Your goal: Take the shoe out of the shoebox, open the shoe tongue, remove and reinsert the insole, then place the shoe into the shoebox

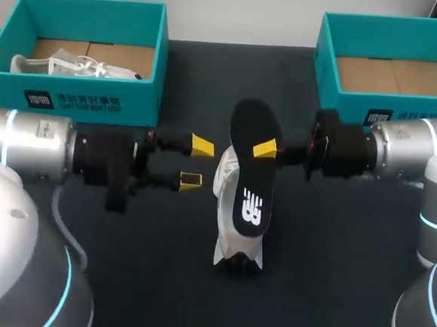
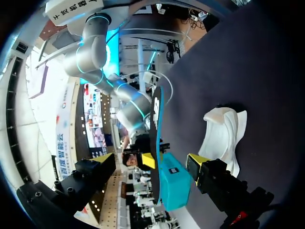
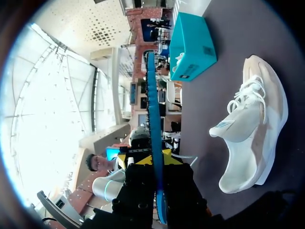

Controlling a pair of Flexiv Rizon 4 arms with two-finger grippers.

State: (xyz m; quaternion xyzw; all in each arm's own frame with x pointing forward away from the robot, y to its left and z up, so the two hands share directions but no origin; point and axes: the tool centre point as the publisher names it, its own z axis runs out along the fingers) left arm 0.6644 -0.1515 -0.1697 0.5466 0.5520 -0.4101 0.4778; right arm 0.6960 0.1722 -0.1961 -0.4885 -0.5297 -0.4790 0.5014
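Right gripper is clenched on the insole above the shoe standing mid-surface, left gripper released at its 9 o'clock; removal appears complete, and reinsertion calls for steering the insole into the shoe's opening.

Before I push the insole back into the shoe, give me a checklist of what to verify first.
1. Grip on the black foam insole: ok, the right gripper clamps it from both sides.
2. The left gripper is free to help: ok, open and apart from the shoe.
3. The white mesh shoe sits under the insole: ok.
4. Tongue pulled open: cannot tell, the insole hides the opening.
5. The teal cardboard shoebox by the right arm is empty: ok.
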